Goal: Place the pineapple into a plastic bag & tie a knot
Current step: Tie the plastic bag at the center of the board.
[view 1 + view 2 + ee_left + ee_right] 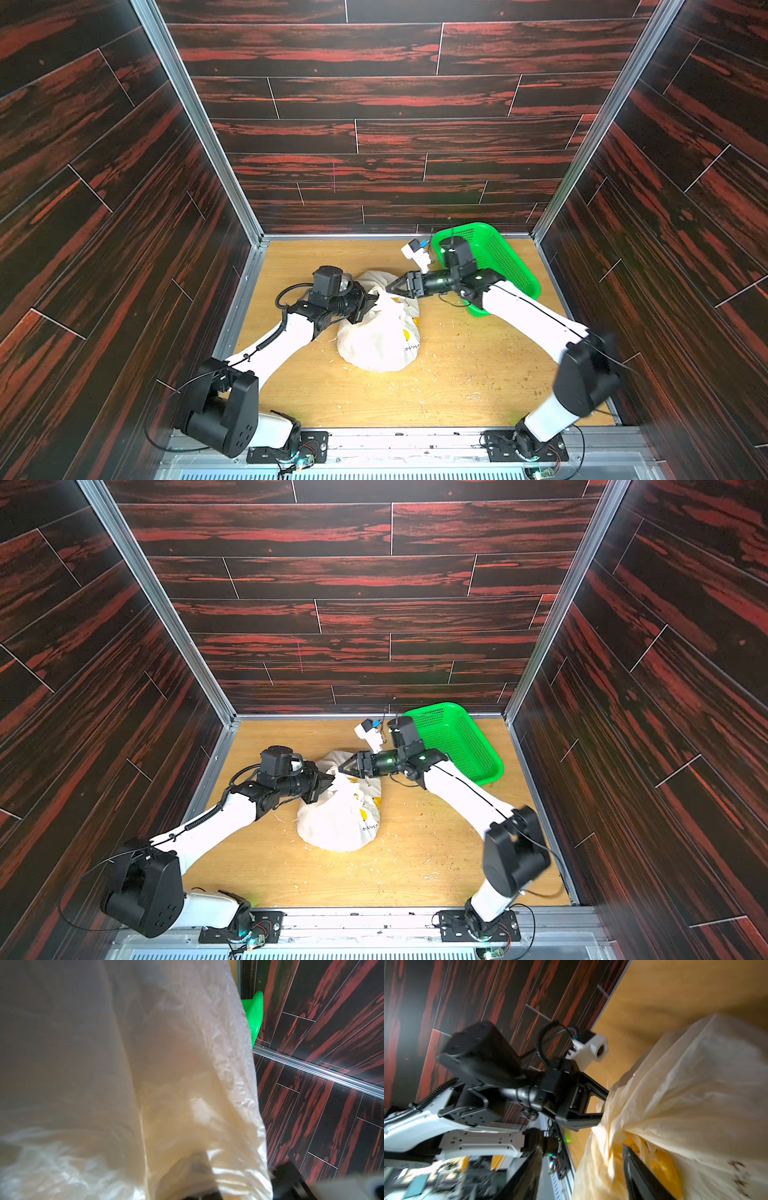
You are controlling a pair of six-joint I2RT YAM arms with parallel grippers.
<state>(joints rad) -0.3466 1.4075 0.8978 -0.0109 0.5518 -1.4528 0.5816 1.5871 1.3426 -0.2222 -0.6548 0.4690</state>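
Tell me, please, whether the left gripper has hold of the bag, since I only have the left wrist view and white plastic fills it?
Observer: Yes. The right wrist view shows the left gripper shut on the plastic bag near its gathered top.
Operator: Where is the right gripper?
Observer: The right gripper is at that same gathered top, on the opposite side, with its jaws open.
Operator: Is the bag lifted?
Observer: No. In both top views its bulging body rests on the table.
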